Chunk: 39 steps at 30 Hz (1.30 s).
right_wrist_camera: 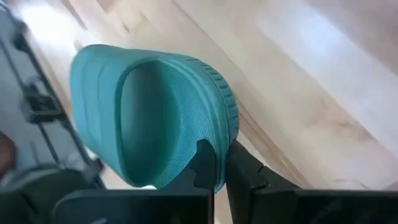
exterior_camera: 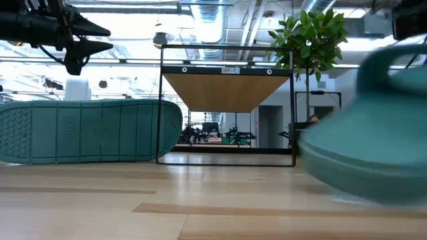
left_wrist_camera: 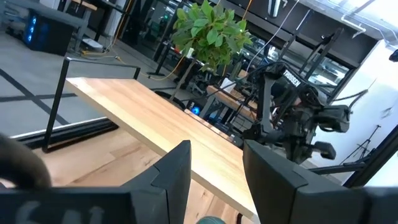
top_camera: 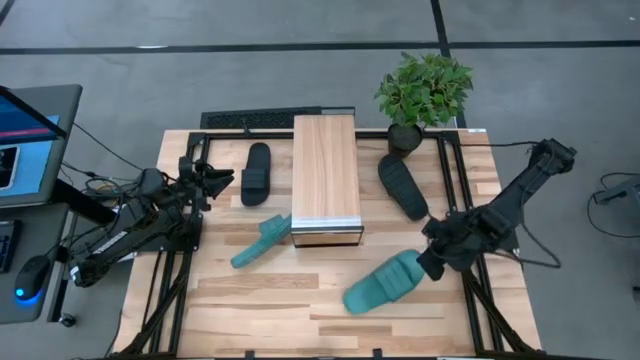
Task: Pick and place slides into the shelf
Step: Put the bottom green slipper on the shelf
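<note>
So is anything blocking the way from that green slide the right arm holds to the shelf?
Nothing visible. The right gripper pinches the teal slide, and bare tabletop lies between it and the shelf.

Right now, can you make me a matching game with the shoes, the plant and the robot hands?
Things:
1. right gripper
2. left gripper
3. potted plant
4. black slide

Places or states:
A. at the table's far edge
B. lying flat, left of the shelf
C. open, holding nothing
D. pinching the teal slide

Pairs: 1-D, 2-C, 3-A, 4-B
</note>
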Available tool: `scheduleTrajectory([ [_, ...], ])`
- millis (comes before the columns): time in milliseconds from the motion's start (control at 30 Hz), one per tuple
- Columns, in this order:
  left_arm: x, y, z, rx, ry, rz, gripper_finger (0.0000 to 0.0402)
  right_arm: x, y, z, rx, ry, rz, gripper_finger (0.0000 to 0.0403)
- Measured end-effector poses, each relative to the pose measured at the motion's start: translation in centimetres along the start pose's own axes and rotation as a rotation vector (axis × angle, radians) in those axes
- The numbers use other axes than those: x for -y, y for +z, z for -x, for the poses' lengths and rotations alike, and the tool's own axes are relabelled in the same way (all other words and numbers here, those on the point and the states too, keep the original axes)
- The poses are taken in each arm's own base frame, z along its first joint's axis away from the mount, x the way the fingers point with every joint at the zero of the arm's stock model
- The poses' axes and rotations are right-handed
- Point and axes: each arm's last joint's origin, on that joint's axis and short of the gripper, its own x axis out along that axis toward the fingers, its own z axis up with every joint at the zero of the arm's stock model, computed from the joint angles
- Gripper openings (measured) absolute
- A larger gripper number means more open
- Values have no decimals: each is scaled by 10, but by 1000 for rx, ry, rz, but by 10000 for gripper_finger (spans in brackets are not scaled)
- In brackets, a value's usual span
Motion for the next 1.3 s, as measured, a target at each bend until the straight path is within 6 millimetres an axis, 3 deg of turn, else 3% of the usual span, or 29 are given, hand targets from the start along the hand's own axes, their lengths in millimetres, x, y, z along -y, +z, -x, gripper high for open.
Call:
scheduleTrajectory([
  [300,0,0,0,2,-1,15,134,6,-2,26,156,138,22,5],
  [633,0,0,0,4,-2,20,134,-1,5,43,340,304,123,5],
  [967,0,0,0,5,-3,31,134,-9,31,47,424,357,113,3],
  [1300,0,1,0,7,-3,20,134,-19,71,86,566,359,152,3],
])
